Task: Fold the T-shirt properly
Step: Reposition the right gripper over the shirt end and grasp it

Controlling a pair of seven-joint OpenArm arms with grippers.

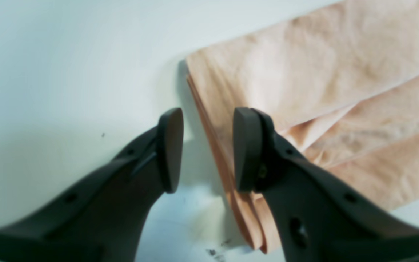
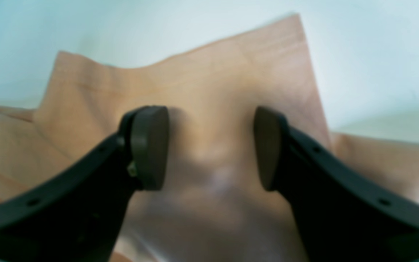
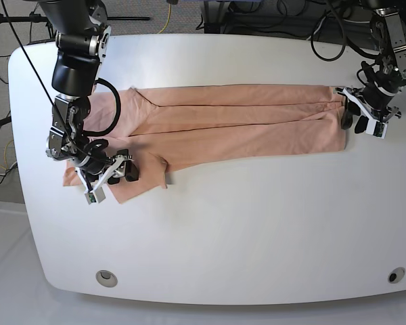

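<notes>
The table (image 3: 210, 230) is white and smooth, and the shirt (image 3: 237, 122) lies on it as a long band across the far half, already folded lengthwise w/ side panels laid inward. One sleeve end sticks out near the right arm.

We judge the shirt light, soft and floppy — thin cotton that creases easily and won't hold shape when lifted. It should drag rather than slide cleanly, and layers may separate if we pinch only the top one.

Right gripper (image 2: 211, 147) hovers over the sleeve (image 3: 139, 177) w/ jaws spread wide and cloth visible between them, nothing pinched. Left gripper (image 1: 207, 149) sits at the hem end (image 1: 209, 120) w/ jaws moderately apart, straddling the stacked edge, not clamped on it.

Best hold, we reckon: pinch all layers at the hem edge — the stacked folds show clearly there — and the sleeve by its outer corner, low to the table.
</notes>
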